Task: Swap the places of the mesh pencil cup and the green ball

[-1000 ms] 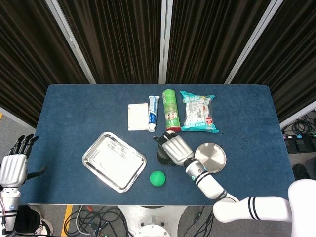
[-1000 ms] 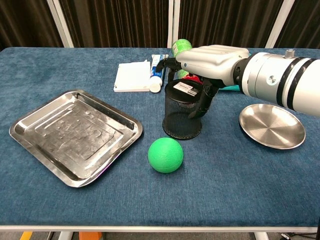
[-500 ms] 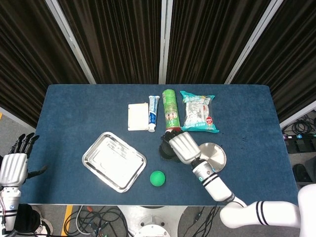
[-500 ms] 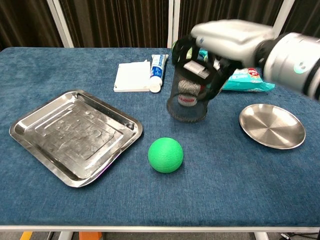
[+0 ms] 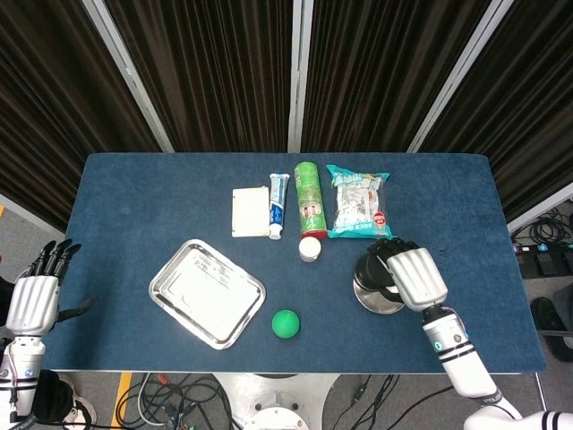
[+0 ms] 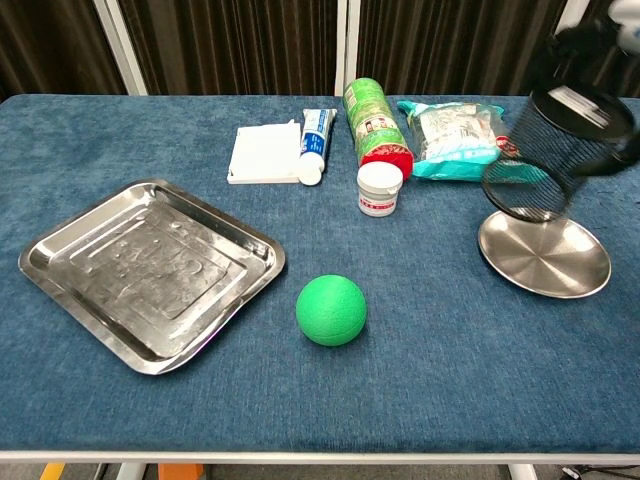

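Black mesh pencil cup (image 6: 553, 155) is up in the air, tilted, gripped by the right hand (image 5: 414, 278) over the round steel plate (image 6: 545, 262) near the counter's right end. Green ball (image 6: 331, 310) sits near the front edge, and the left hand (image 5: 34, 300) hangs off the left end, fingers straight, holding nothing.

A: Where is the black mesh pencil cup (image 6: 548, 160) now?
B: Lifted off the desk by the right hand (image 5: 415, 279), carried right, tilted above the round steel plate (image 6: 545, 262).
A: Anything uncovered?
B: A small white jar (image 6: 380, 189) stands just behind where the cup stood.
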`<state>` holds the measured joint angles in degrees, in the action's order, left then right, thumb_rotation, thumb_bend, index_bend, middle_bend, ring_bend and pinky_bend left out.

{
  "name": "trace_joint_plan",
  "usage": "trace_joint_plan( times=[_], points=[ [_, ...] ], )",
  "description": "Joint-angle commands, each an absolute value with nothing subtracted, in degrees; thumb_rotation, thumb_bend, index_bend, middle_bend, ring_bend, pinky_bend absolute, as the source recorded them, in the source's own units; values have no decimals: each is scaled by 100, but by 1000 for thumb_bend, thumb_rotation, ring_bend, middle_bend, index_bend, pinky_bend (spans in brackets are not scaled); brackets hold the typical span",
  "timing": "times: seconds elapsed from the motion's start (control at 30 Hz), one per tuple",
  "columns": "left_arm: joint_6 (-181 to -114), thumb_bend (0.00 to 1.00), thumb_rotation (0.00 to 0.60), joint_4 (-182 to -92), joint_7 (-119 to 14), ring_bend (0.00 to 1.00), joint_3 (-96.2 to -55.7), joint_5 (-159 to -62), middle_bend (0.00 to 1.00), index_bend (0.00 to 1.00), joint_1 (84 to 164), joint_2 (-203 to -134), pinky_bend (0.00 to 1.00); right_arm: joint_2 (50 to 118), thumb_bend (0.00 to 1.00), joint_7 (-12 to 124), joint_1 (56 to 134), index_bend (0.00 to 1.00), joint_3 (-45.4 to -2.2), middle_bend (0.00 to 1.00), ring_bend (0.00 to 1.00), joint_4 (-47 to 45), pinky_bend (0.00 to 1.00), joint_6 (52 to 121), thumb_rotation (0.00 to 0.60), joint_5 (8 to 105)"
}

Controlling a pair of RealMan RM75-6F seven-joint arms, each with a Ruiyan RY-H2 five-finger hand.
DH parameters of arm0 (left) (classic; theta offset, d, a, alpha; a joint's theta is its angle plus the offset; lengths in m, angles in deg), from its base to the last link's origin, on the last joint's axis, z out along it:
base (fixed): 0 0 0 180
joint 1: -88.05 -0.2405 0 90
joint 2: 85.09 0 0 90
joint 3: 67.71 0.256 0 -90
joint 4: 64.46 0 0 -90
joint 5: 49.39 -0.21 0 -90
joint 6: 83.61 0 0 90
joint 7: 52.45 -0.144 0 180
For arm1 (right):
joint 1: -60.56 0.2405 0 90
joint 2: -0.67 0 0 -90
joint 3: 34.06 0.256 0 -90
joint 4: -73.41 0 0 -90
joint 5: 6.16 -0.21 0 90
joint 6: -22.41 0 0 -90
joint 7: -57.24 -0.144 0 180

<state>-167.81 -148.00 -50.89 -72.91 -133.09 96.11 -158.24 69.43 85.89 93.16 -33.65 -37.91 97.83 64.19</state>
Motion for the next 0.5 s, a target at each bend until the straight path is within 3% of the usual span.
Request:
trace_joint_plan(
  times=[0.03, 0.5],
  points=[
    [-16772, 92, 600, -14811, -5105, 0, -7282, -13311, 76, 134, 9615, -15820, 208, 6905, 156, 8507, 9214, 489, -3448, 423, 338, -3678, 451, 9658, 600, 6311],
    [-16759, 92, 600, -14756, -5060, 0, -7253, -13271, 76, 134, 9591, -15835, 208, 7418, 155, 8547, 9187, 476, -3311, 410, 332, -3011, 415, 9031, 600, 5852]
  ],
)
